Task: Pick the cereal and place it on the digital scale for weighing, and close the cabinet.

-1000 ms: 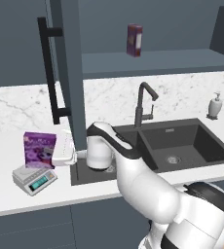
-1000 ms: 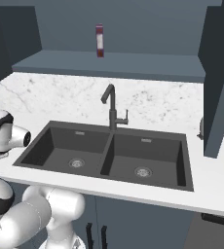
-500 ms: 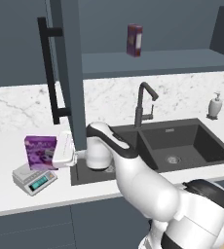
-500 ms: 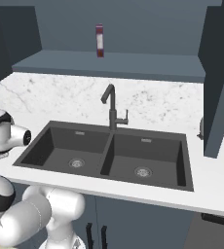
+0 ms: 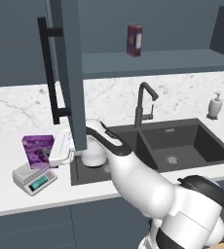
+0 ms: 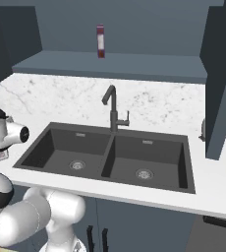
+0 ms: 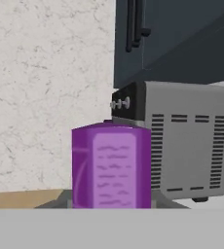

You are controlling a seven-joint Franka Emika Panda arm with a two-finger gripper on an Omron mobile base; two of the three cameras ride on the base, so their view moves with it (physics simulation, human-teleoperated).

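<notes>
Cereal (image 5: 37,151) is hanging above the digital scale (image 5: 34,178), gripper (image 5: 49,154) clamping it. Lowering, releasing, then closing the cabinet (image 5: 67,73) are coming next

Purple cereal (image 5: 37,150) upright over grey digital scale (image 5: 34,178); cabinet (image 5: 71,73) door open — blue-grey

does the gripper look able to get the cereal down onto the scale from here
Probably yes: the gripper holds the cereal just above and behind the digital scale, and nothing lies between them on the scale's bare top plate.
</notes>
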